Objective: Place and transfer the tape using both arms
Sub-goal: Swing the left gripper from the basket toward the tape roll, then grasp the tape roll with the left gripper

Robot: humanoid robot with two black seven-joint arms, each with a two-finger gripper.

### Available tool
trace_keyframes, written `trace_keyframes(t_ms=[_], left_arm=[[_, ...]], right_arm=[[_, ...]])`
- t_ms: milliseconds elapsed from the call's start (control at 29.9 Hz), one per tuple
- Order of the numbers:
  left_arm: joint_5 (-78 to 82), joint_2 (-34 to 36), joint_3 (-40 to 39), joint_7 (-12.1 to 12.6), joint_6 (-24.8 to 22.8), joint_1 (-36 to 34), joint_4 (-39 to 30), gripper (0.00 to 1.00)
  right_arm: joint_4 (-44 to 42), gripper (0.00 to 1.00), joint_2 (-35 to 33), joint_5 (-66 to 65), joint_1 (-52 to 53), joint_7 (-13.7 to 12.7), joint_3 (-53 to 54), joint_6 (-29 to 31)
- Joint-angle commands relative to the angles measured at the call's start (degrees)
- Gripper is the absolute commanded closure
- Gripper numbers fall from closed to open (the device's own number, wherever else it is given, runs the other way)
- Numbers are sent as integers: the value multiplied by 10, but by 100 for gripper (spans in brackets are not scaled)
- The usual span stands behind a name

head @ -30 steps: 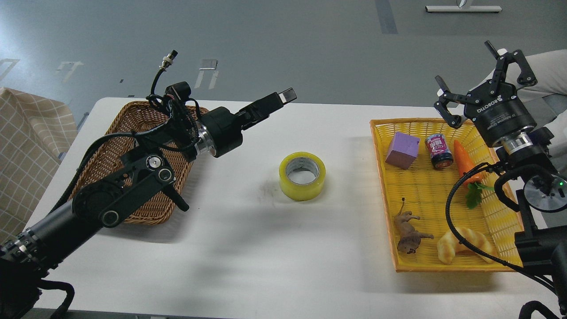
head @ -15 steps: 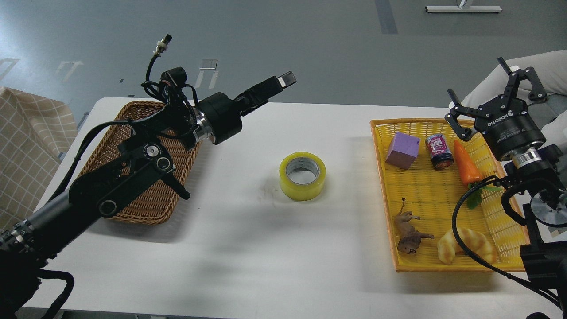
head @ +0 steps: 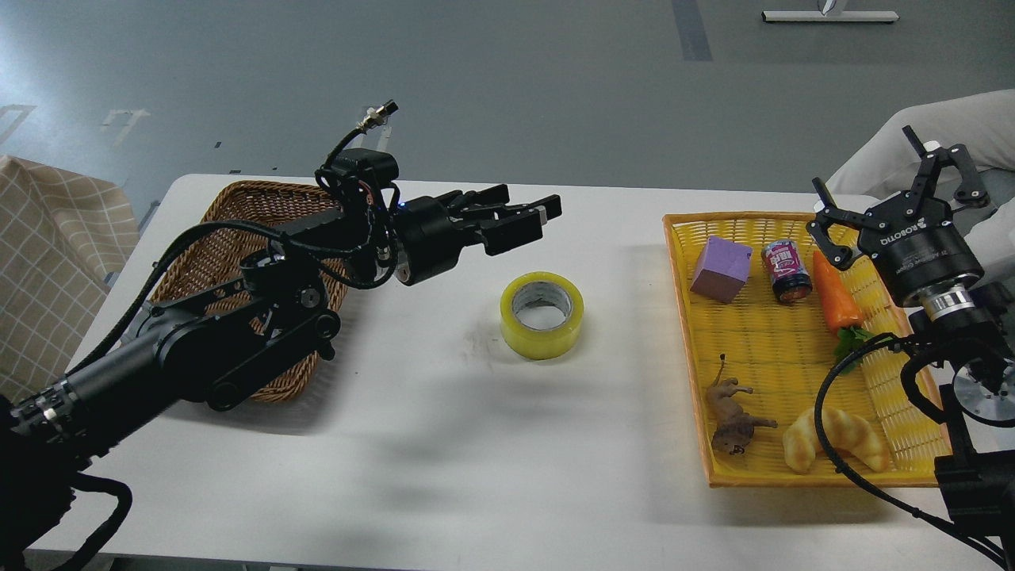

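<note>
The tape (head: 541,315) is translucent yellow with a grey core. The table (head: 444,428) is white. Both tools, left (head: 523,220) and right (head: 896,198), are black. One basket (head: 238,214) is brown wicker; the tray (head: 793,476) is yellow with an orange rim. In it: purple block (head: 720,269), orange carrot (head: 834,295), brown animal (head: 733,420). The cloth (head: 40,262) is beige with white checks.

one tape roll (head: 541,315), two baskets (head: 238,208) (head: 801,476), two pincers (head: 525,216) (head: 896,194), five toys in the yellow basket
</note>
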Motion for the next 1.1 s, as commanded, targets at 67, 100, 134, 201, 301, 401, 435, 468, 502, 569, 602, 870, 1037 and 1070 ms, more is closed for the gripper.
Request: trace_keyframes(t_ms=[67, 100, 134, 201, 301, 401, 435, 468, 502, 569, 602, 870, 1037, 1070], left_arm=[[37, -1, 52, 2, 0, -20, 12, 2], [38, -2, 56, 4, 0, -21, 16, 2], [38, -7, 63, 14, 0, -25, 23, 2], [38, -18, 70, 32, -1, -34, 33, 2], [38, -32, 91, 43, -3, -51, 55, 2], [38, -47, 142, 52, -3, -84, 94, 2], [37, -53, 151, 54, -3, -88, 102, 2], [37, -64, 165, 62, -3, -95, 116, 2], [37, -70, 170, 68, -3, -98, 123, 2], [37, -88, 178, 83, -4, -101, 139, 2], [37, -97, 181, 92, -5, -102, 146, 2], [35, -141, 207, 120, -11, -102, 197, 2], [35, -155, 230, 141, -11, -102, 205, 2], [35, -155, 230, 142, -11, -102, 206, 2]], right_arm=[[-5, 0, 1, 0, -1, 0, 0, 0], [-5, 0, 1, 0, -1, 0, 0, 0], [-5, 0, 1, 0, -2, 0, 0, 0], [-5, 0, 2, 0, -4, 0, 0, 0], [-6, 0, 4, 0, -4, 0, 0, 0], [-5, 0, 4, 0, -4, 0, 0, 0], [-5, 0, 4, 0, -4, 0, 0, 0], [-6, 0, 4, 0, -4, 0, 1, 0], [-6, 0, 4, 0, -4, 0, 0, 0], [-6, 0, 4, 0, -4, 0, 0, 0], [-9, 0, 4, 0, -4, 0, 0, 0], [-13, 0, 4, 0, -5, 0, 0, 0], [-13, 0, 4, 0, -9, 0, 0, 0], [-13, 0, 4, 0, -9, 0, 0, 0]])
